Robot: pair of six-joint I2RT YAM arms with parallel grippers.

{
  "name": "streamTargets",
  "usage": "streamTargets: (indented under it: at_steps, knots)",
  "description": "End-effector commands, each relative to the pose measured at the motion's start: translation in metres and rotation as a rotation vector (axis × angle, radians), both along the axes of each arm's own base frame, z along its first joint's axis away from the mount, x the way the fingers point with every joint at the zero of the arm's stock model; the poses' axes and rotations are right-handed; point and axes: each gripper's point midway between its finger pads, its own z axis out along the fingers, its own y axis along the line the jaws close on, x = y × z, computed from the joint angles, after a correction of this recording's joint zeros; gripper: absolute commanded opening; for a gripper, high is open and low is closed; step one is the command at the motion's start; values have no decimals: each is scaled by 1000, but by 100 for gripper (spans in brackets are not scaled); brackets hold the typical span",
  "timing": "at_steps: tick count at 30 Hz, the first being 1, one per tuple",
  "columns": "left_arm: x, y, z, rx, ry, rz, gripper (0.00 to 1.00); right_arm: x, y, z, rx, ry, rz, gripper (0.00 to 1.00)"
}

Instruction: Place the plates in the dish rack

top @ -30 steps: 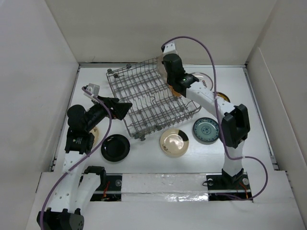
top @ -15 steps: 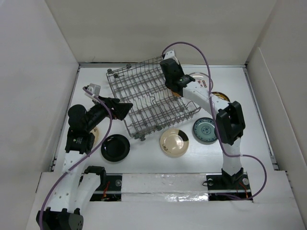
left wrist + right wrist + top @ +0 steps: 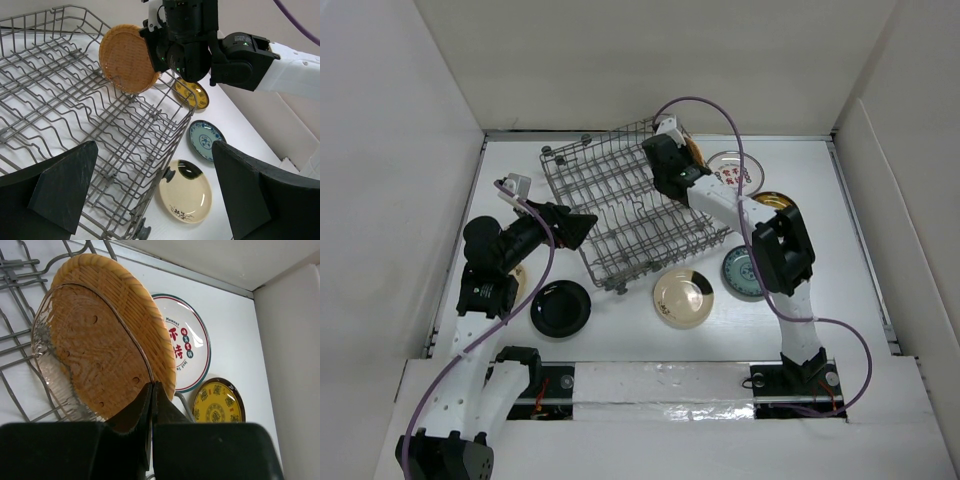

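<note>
Clear plate (image 3: pixel 107 335): is pinched at its rim by the right pincer (image 3: pixel 151 390) and held ahead of it, dish rack (image 3: pixel 610 215) edge beneath. Left pincer (image 3: pixel 155 170): is spread wide, dish rack just ahead.

The dish rack (image 3: pixel 620 205) stood on the table (image 3: pixel 620 335), toward its back and middle. The held plate (image 3: pixel 127 57) was on edge over the rack's far right corner, pinched in the right end effector (image 3: pixel 672 162). Behind and right of the rack lay the back-right plate (image 3: pixel 190 340). The right-side plate (image 3: pixel 216 409) lay nearer and further right. Three lay in front of the rack: the front-left plate (image 3: pixel 560 307), the front-centre plate (image 3: pixel 683 297) and, just right of it, the front-right plate (image 3: pixel 738 275). The left end effector (image 3: pixel 582 228) sat left of the rack.
</note>
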Motion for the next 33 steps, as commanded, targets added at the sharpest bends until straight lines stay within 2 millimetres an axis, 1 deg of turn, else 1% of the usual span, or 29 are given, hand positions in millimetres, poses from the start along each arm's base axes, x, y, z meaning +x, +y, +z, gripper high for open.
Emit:
streamTargets:
  at_steps: [1,2,3,5,6,7,8,9,10,11,13,15,18,19,21,23,24,26,27,28,29,30,31,33]
  knots:
    - [-2,-2,31,-8,-96,-13,99,2,17,5,51,-66,-16,0]
    - [-1,-2,29,-6,-88,-12,99,2,17,5,59,-75,-18,1]
    - [0,-2,28,-6,-83,-9,99,1,16,9,70,-86,-17,3]
    - [-1,-2,28,-8,-82,-15,99,-5,24,6,84,-97,-8,5]
    - [-2,-3,29,-10,-87,-20,99,-7,21,12,91,-110,-15,5]
    - [-2,-3,29,-11,-87,-20,99,-12,25,10,97,-116,-10,6]
    - [-1,-3,28,-10,-84,-17,99,-15,33,17,116,-134,6,6]
    - [0,-2,27,-8,-81,-15,99,-18,31,12,113,-126,6,11]
    - [0,-3,27,-8,-78,-15,99,-22,36,14,131,-134,17,14]
    - [-1,-3,26,-9,-78,-18,99,-22,37,15,141,-142,17,14]
    - [-3,-3,30,-11,-91,-23,99,-29,46,10,142,-146,29,15]
    - [-1,-2,29,-8,-88,-15,99,-30,45,8,153,-154,19,16]
    - [-2,-3,27,-11,-83,-17,99,-31,44,6,163,-160,17,32]
    - [-3,-3,30,-13,-93,-24,99,-31,44,6,175,-165,13,36]
    - [-3,-3,30,-12,-93,-21,99,-33,44,15,209,-184,13,43]
    - [-2,-3,28,-11,-87,-21,99,-34,49,25,247,-189,49,44]
    - [-3,-3,28,-12,-87,-23,99,-36,50,39,278,-207,63,47]
    - [-4,-4,31,-14,-98,-26,99,-34,48,50,332,-212,93,52]
    - [-4,-3,31,-13,-96,-24,99,-38,49,67,370,-230,119,57]
    - [-3,-3,29,-12,-91,-18,99,-37,47,73,410,-234,133,60]
    - [-2,-3,28,-10,-88,-17,99,-37,54,77,453,-212,193,61]
    - [-3,-3,29,-11,-91,-20,99,-36,48,88,490,-225,199,63]
    - [-4,-3,30,-12,-96,-21,99,-39,50,92,503,-221,222,64]
    - [-4,-3,31,-11,-100,-20,99,-40,46,102,528,-242,233,64]
